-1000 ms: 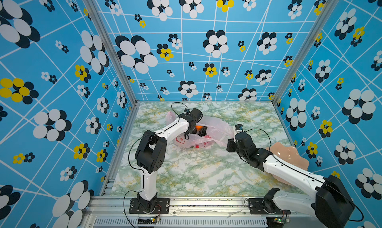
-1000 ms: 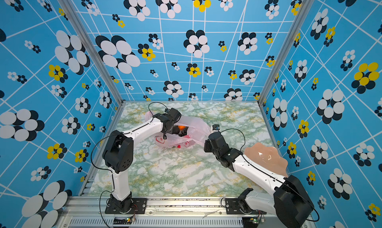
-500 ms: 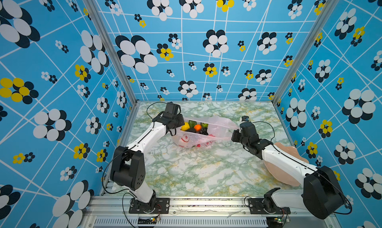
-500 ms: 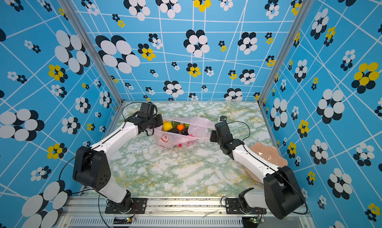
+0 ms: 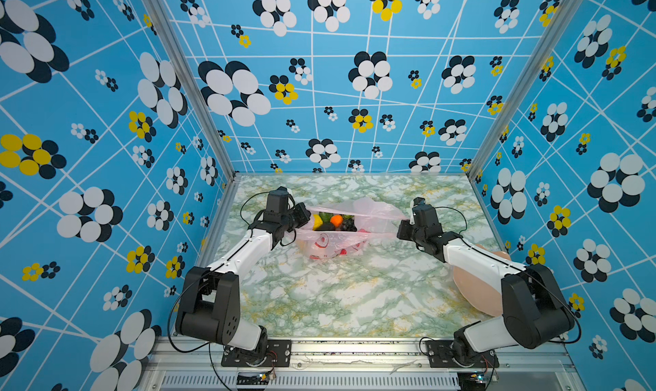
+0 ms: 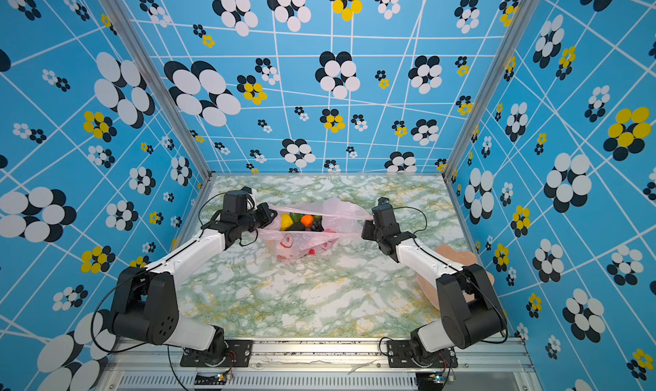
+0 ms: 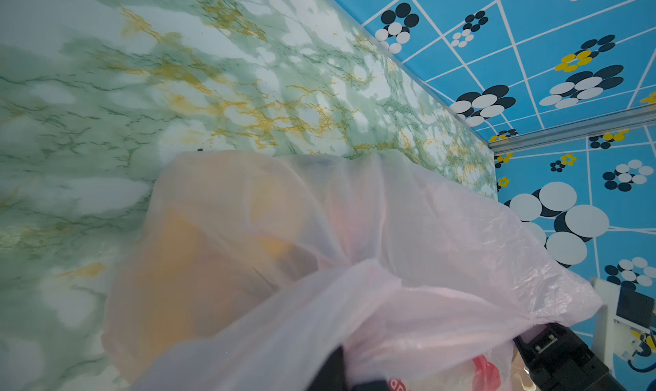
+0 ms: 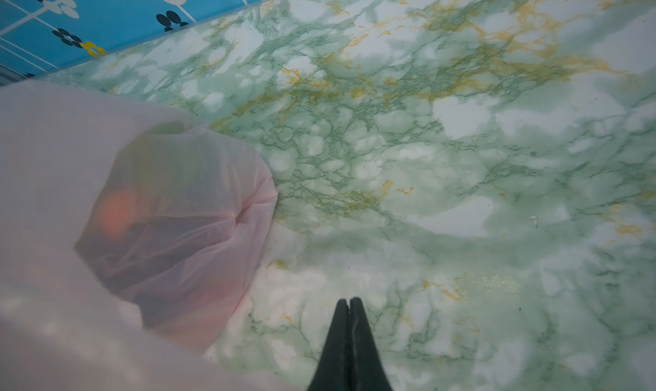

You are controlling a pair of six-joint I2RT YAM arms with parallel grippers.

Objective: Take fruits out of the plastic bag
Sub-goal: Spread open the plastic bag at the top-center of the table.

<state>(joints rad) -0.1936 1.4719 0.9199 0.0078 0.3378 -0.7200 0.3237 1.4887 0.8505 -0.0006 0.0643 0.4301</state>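
Operator: where do we stand with the plastic bag [image 5: 337, 245]?

Spotter: We have it at the rear middle of the bench [image 5: 337, 300], strung between our two arms. The left gripper [image 5: 306, 213] has its fingers pinching bunched film at one end of the mouth. The right gripper [image 5: 405, 222] has its fingers [image 8: 339, 329] pressed together, and the taut pink edges run straight to them, so we judge they pinch the other end.

Operator: And the fruits [image 5: 332, 222]?

Spotter: All that we can see sit inside, the orange [image 5: 336, 219] on top. We are at the opening step; nothing is out yet.

Operator: Which way does it lie?

Spotter: Its long axis runs side to side, gripper to gripper. The mouth faces up, and the printed belly sags onto the bench toward the arm bases.

Operator: Next?

Spotter: We think one gripper must let go and reach in while the other keeps the rim up, or the mouth may fall shut. The plate [image 5: 468, 290] lies partly hidden under the right arm.
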